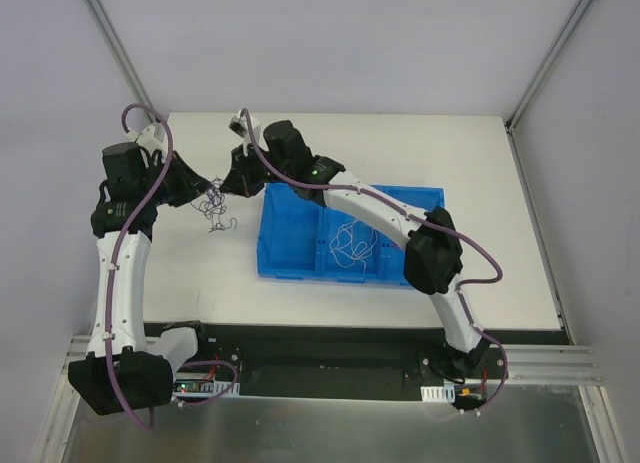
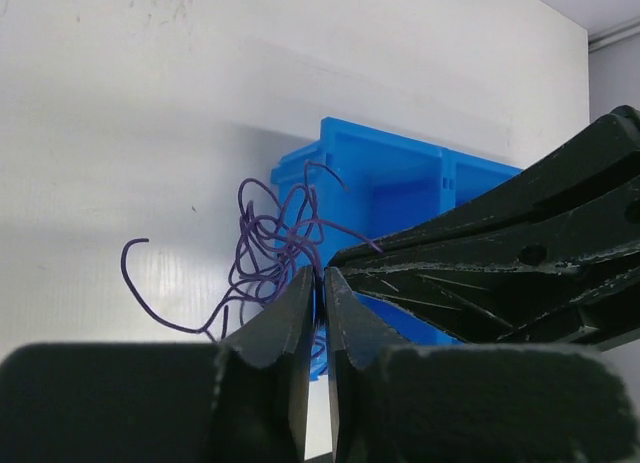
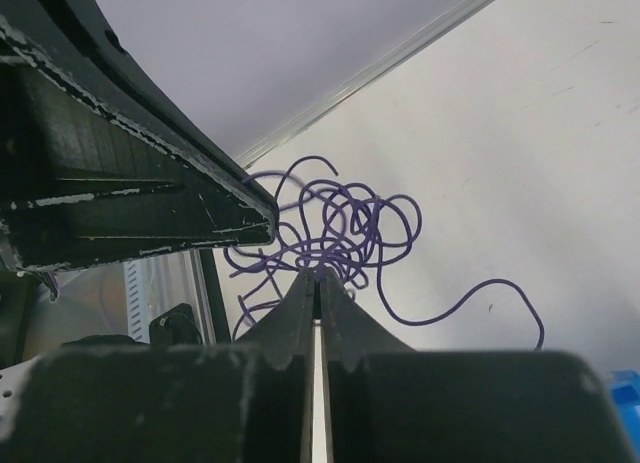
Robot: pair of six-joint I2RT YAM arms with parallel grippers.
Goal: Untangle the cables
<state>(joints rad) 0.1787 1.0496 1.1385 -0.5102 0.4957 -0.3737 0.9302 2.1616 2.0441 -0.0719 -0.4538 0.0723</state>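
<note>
While left pincer (image 2: 318,275) and right pincer (image 3: 318,276) clamp purple cable knot (image 1: 213,205), white cable (image 1: 350,245) lies in bin (image 1: 300,275).

Seen from above, the purple tangle (image 1: 213,204) is too fine to count its strands. The tips of the left gripper (image 1: 198,196) and right gripper (image 1: 230,186) blur into dark shapes against it. The right arm (image 1: 372,199) covers part of the blue bin (image 1: 290,255) and of the white cable (image 1: 350,245) inside. In both wrist views, blurred near fingers (image 2: 285,333) hide the tangle's lower loops.
</note>
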